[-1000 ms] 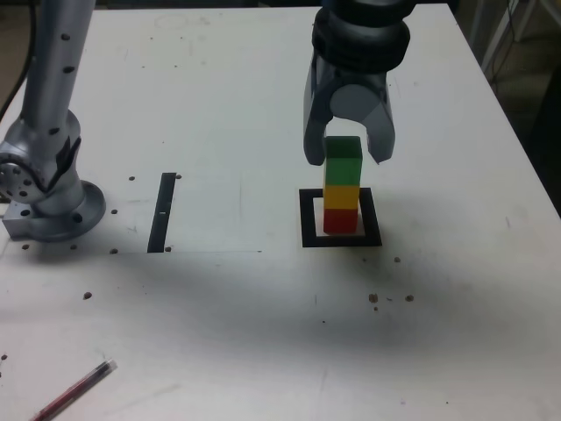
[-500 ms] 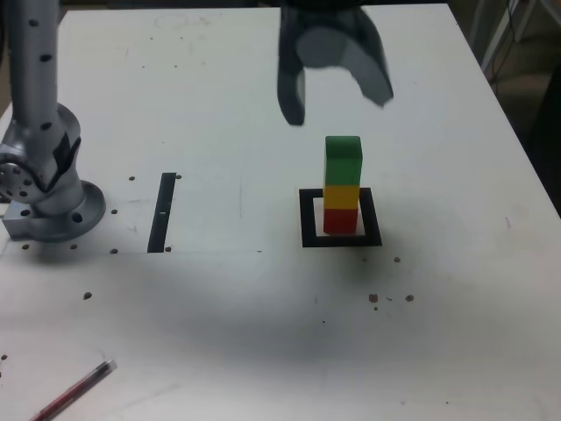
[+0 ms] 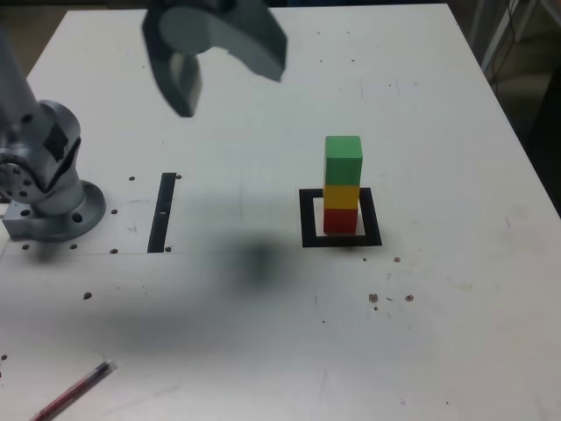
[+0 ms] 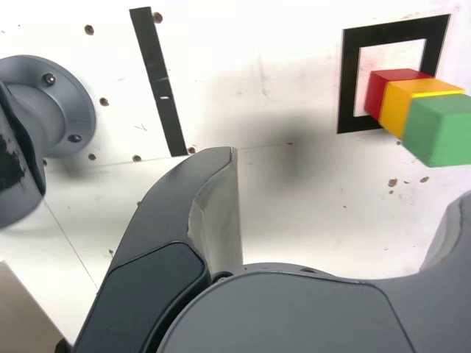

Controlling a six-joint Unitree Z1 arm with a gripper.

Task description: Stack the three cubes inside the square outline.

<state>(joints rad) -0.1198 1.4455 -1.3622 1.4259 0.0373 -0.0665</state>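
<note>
The three cubes stand as one tower: the red cube [image 3: 340, 219] at the bottom, the yellow cube [image 3: 341, 195] on it, the green cube [image 3: 343, 159] on top. The tower rests in the pale centre of the square outline [image 3: 307, 219]. My gripper [image 3: 223, 74] hangs high over the table, well off to the exterior view's left of the tower, open and holding nothing. The wrist view shows the green cube [image 4: 441, 129], yellow cube [image 4: 412, 103] and red cube [image 4: 383, 92] in the outline [image 4: 349, 81], far from my spread fingers [image 4: 199, 213].
A narrow black strip [image 3: 163, 212] lies on the white table between the arm's base [image 3: 48, 189] and the outline. A red pen [image 3: 74, 392] lies near the front left corner in the exterior view. Small dark specks [image 3: 390, 298] dot the table in front of the outline.
My open gripper has left the tower, risen, and swung towards the exterior view's left. The tower has stayed still inside the outline.
</note>
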